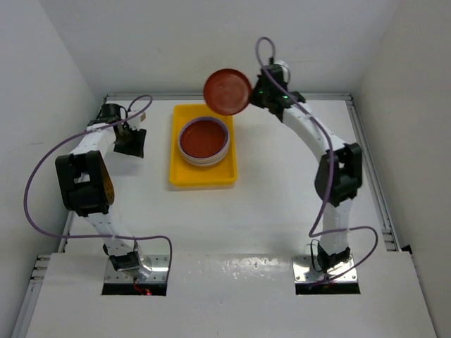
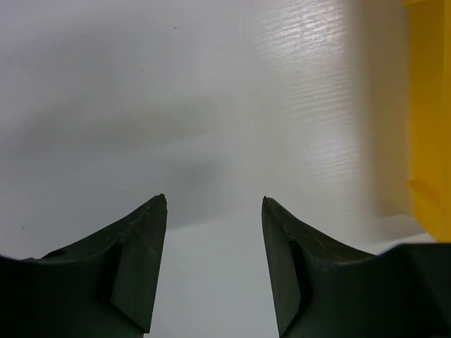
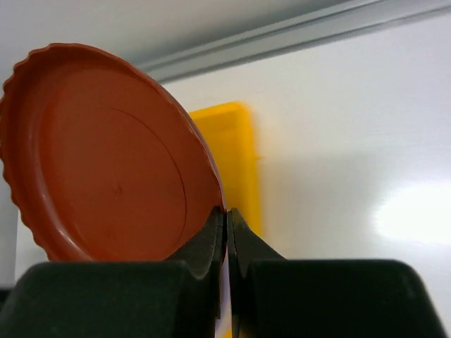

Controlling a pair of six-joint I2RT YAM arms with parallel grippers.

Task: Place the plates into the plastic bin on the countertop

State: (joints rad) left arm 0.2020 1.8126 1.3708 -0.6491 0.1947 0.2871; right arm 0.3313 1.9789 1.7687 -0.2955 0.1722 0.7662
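A dark red plate (image 1: 227,91) hangs tilted in the air over the far end of the yellow plastic bin (image 1: 184,179). My right gripper (image 1: 256,94) is shut on its rim. In the right wrist view the plate (image 3: 106,155) fills the left side, its edge pinched at my gripper (image 3: 226,210), with the bin (image 3: 236,155) behind. A stack of plates (image 1: 203,139), a dark red one on top, sits in the bin. My left gripper (image 1: 130,141) stands open and empty over the countertop (image 1: 282,183), left of the bin. In its own view the gripper (image 2: 215,199) shows bare white surface between the fingers, and the bin (image 2: 430,105) lies at the right edge.
White wall panels (image 1: 56,63) close in the countertop on the left, back and right. A metal edging strip (image 1: 370,162) runs along the right side. Purple cables (image 1: 42,169) loop beside both arms.
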